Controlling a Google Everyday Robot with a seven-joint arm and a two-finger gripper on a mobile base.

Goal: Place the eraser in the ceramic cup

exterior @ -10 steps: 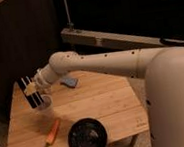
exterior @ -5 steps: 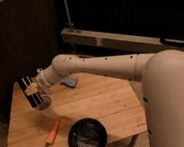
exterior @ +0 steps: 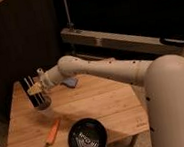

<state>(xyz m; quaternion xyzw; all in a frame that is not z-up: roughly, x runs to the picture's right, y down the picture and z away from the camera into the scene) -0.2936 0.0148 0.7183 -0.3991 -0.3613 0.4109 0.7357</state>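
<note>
My gripper (exterior: 35, 91) hangs over the left part of the wooden table (exterior: 102, 107), at the end of the white arm (exterior: 100, 72). It is shut on the eraser (exterior: 34, 95), a long black block with a pale stripe, held nearly upright. The ceramic cup (exterior: 45, 109), small and pale, stands right beneath it. The eraser's lower end reaches the cup's rim; whether it is inside I cannot tell. The gripper hides part of the cup's mouth.
An orange carrot lies near the table's front left edge. A black round pan (exterior: 87, 137) sits at the front middle. A blue-grey lump (exterior: 70, 82) lies behind the arm. A dark shelf and rail stand behind the table.
The gripper with the eraser has stayed over the cup, shifting only slightly. Nothing else on the table has moved.
</note>
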